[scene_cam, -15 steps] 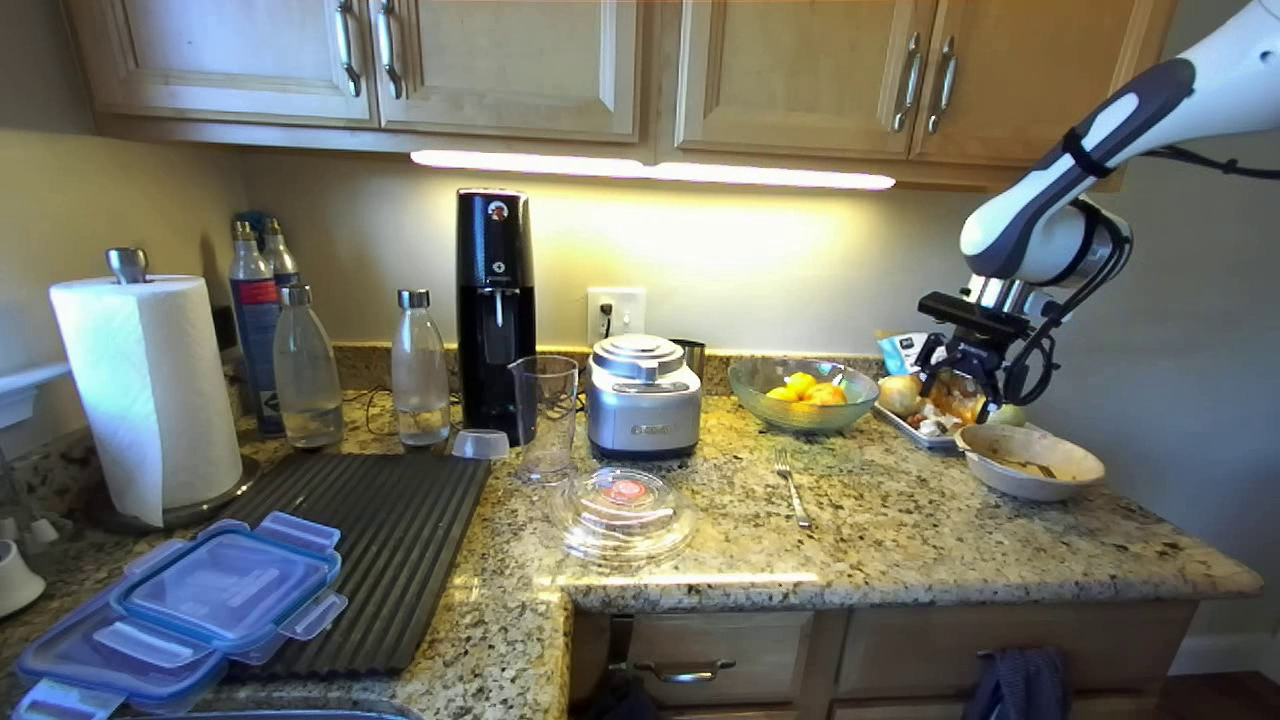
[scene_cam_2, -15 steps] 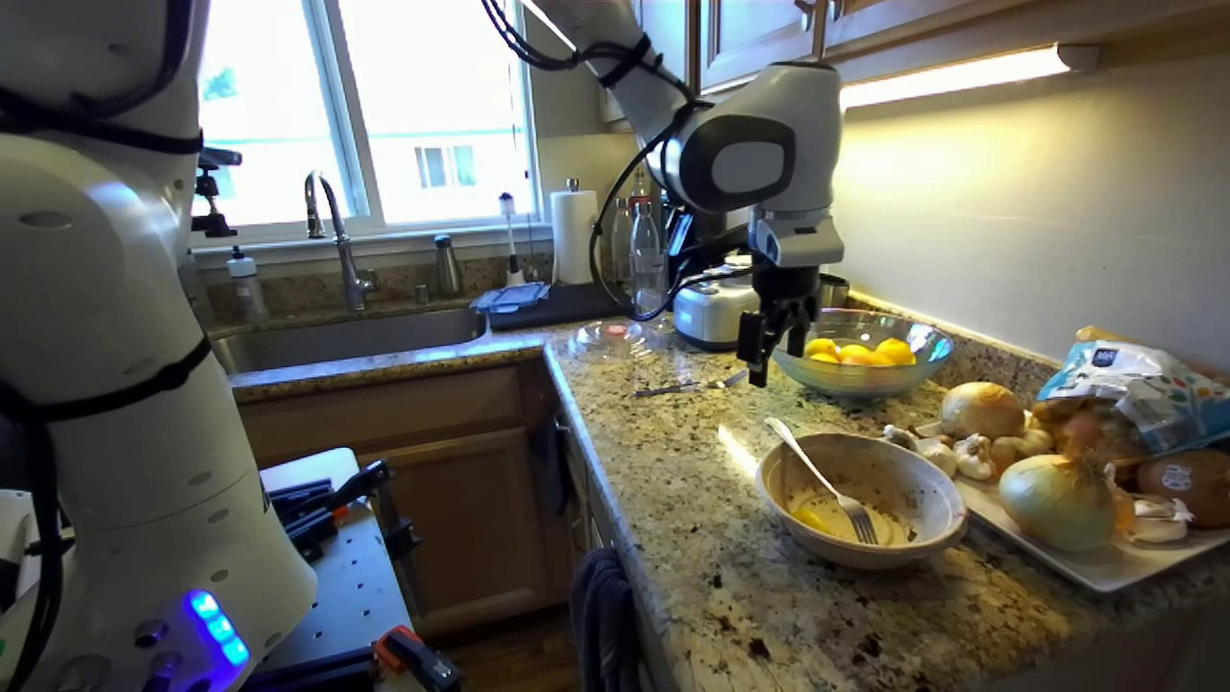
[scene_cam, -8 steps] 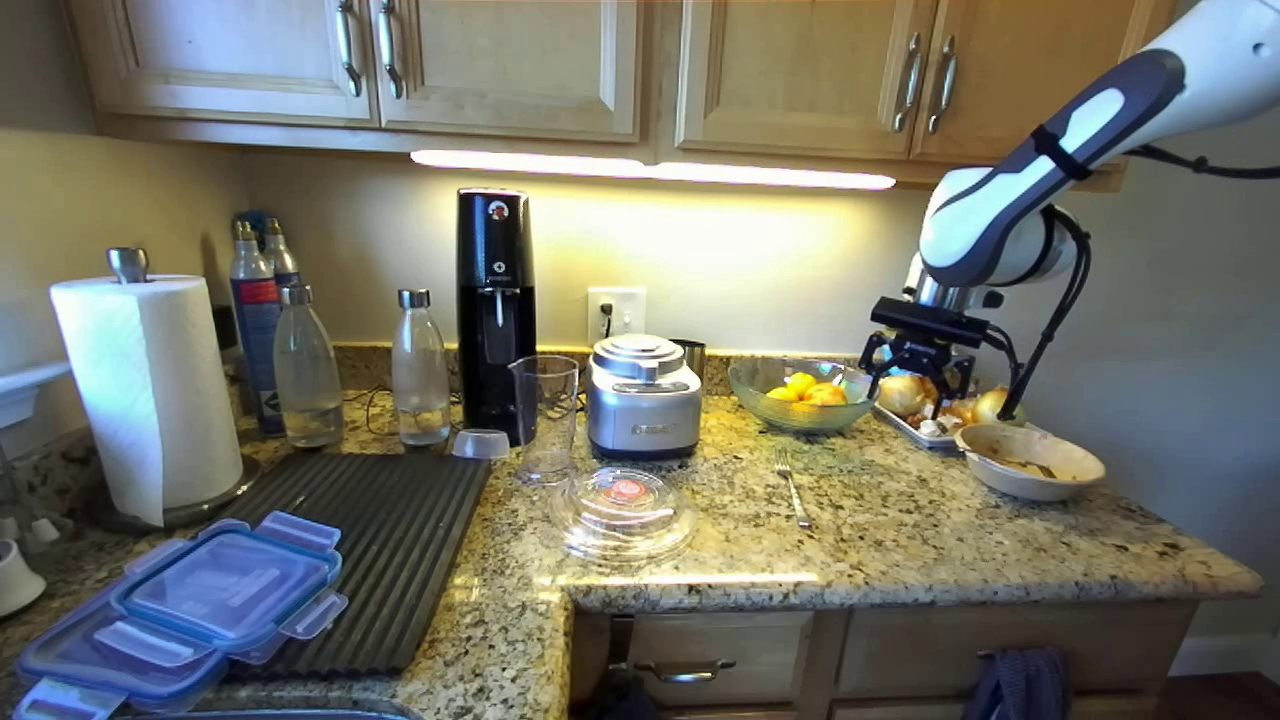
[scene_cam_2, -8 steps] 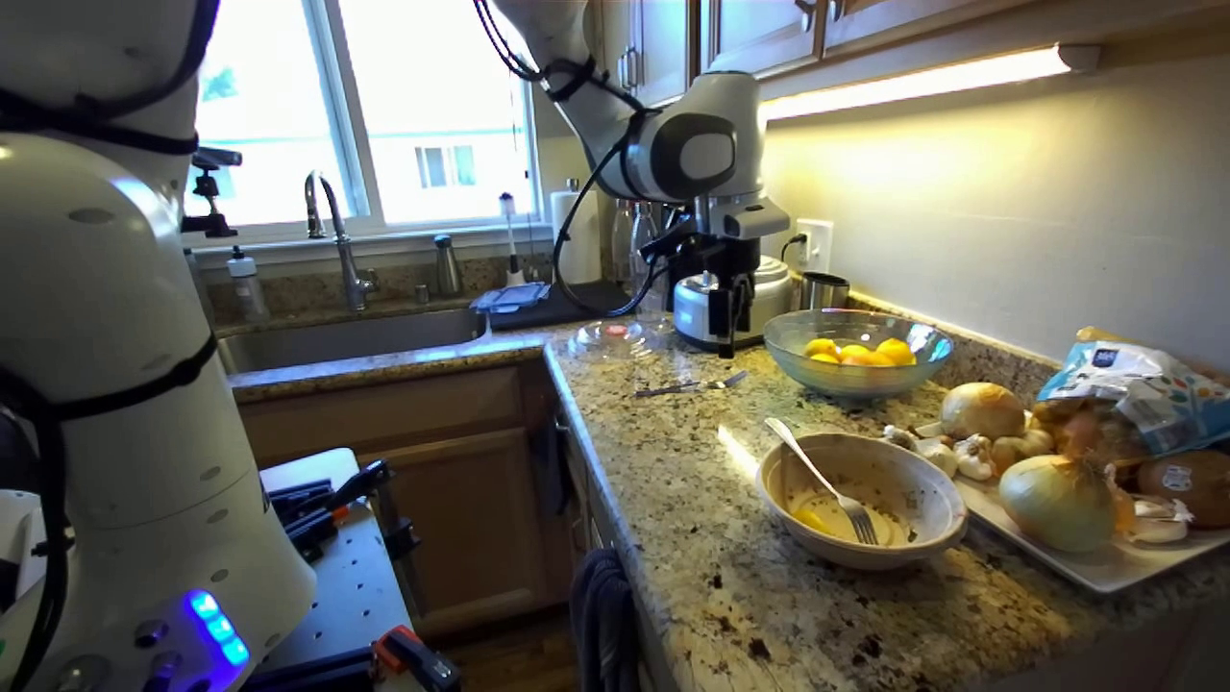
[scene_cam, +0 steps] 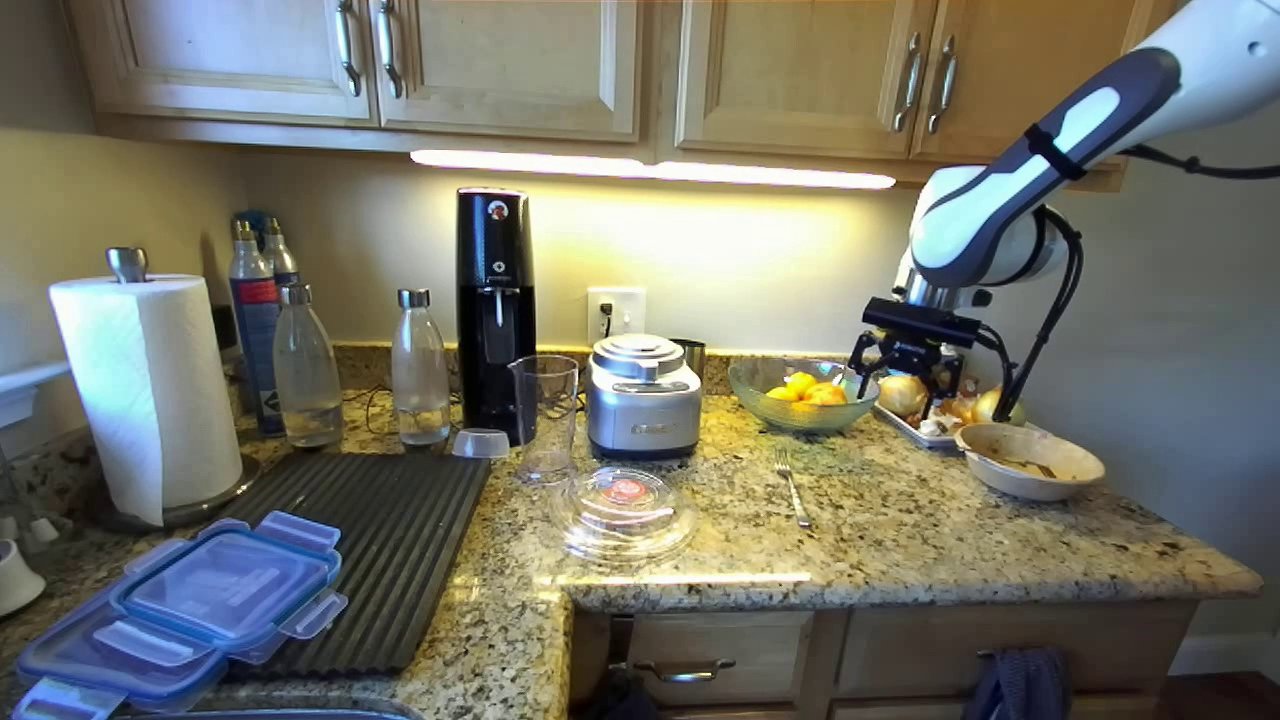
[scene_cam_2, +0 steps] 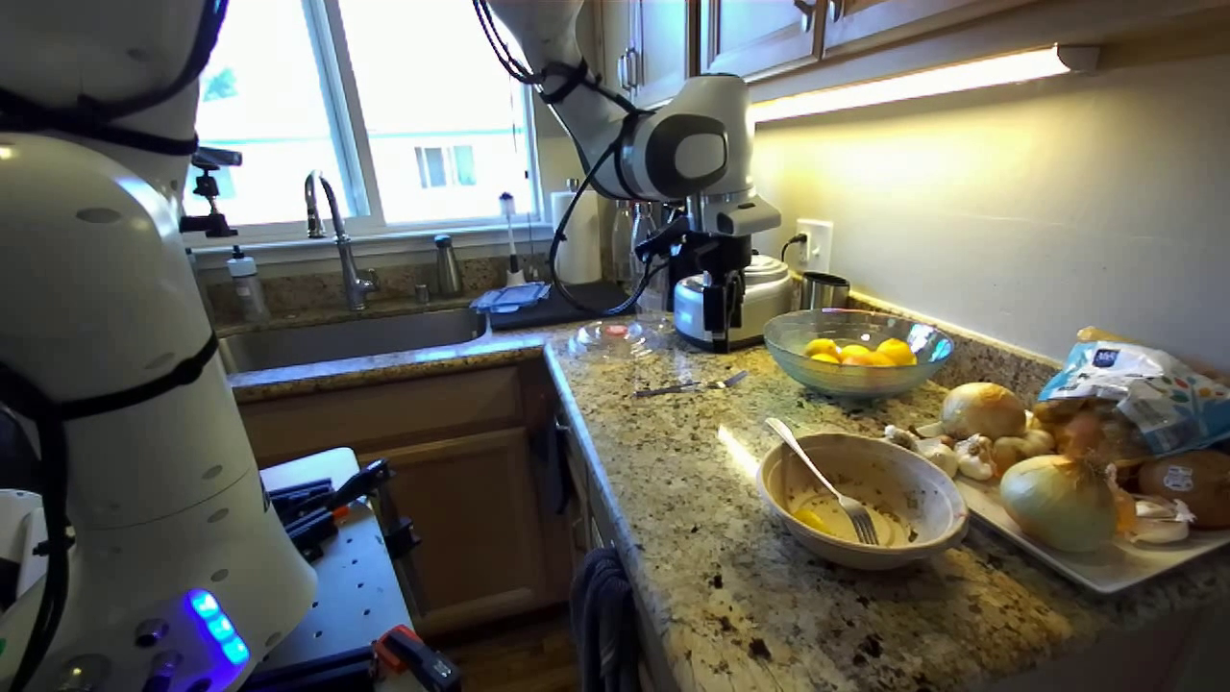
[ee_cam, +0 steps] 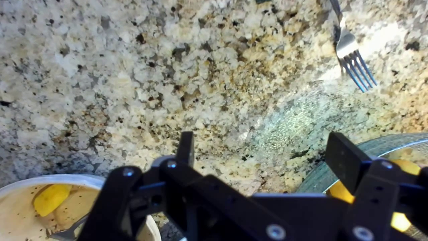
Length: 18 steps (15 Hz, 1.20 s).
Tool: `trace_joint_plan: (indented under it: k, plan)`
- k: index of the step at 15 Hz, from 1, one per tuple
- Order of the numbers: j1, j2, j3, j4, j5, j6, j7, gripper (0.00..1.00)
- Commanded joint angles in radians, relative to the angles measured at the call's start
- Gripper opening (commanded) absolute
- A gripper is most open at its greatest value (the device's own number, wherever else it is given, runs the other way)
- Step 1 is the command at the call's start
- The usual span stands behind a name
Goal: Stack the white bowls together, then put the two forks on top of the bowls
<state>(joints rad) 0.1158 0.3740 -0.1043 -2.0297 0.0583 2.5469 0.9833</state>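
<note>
Your claw (ee_cam: 259,147) stands wide, holding nothing; the fork (ee_cam: 347,44) at the wrist view's upper right should be light, rigid, slippery: pinch it mid-handle.

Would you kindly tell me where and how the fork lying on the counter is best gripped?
I would probably take the fork by the middle of its handle, from above, with the hand closing across its width: it lies on the counter, the handle is long and thin, and nothing covers it.
</note>
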Motion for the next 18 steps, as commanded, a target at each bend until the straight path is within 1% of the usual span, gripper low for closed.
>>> trace_joint_plan:
  k: [1,6,8,11,14,18]
  plan:
    - [-0.023,0.014,0.047,0.008,0.042,0.016,-0.074,1.0]
    - [-0.026,0.096,0.107,0.079,0.065,0.011,-0.283,1.0]
    - [-0.012,0.141,0.102,0.122,0.047,0.016,-0.339,1.0]
    - [0.0,0.196,0.105,0.182,0.028,0.011,-0.463,1.0]
    - [0.015,0.251,0.111,0.247,0.039,0.011,-0.547,1.0]
    - [0.029,0.316,0.129,0.321,0.048,-0.003,-0.593,1.0]
